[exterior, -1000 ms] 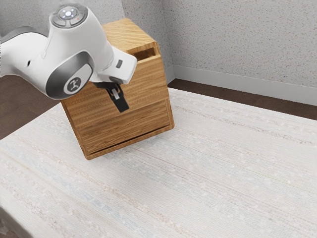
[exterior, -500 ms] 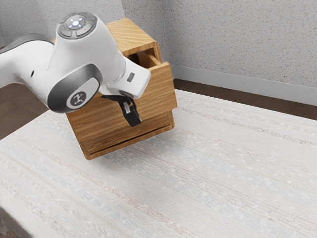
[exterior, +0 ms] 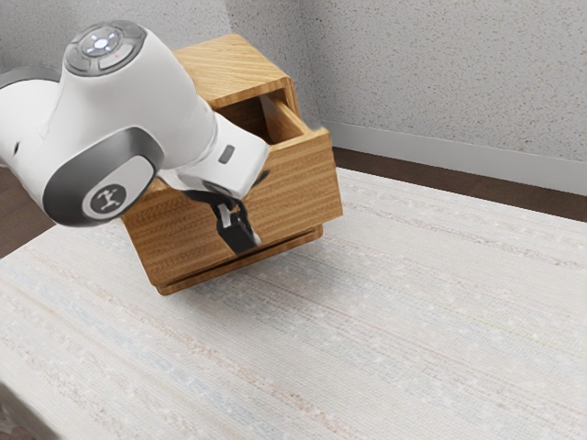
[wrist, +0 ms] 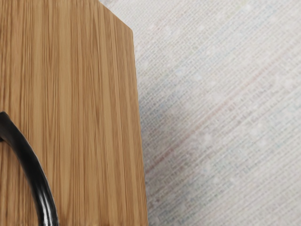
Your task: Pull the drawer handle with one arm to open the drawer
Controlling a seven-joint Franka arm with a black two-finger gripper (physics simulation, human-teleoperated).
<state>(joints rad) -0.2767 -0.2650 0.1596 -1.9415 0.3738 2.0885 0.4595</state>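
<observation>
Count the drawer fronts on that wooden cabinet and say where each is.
2. The upper drawer is pulled partly out, with the end effector at its front. The lower drawer front sits flush beneath it. The arm covers part of the cabinet; more may be hidden.

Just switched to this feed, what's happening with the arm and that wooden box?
The Franka arm's gripper is at the front of the top drawer of the wooden cabinet, by its black curved handle. The top drawer stands partly open, its front out ahead of the cabinet body and its inside showing. The cabinet sits on the pale table.
</observation>
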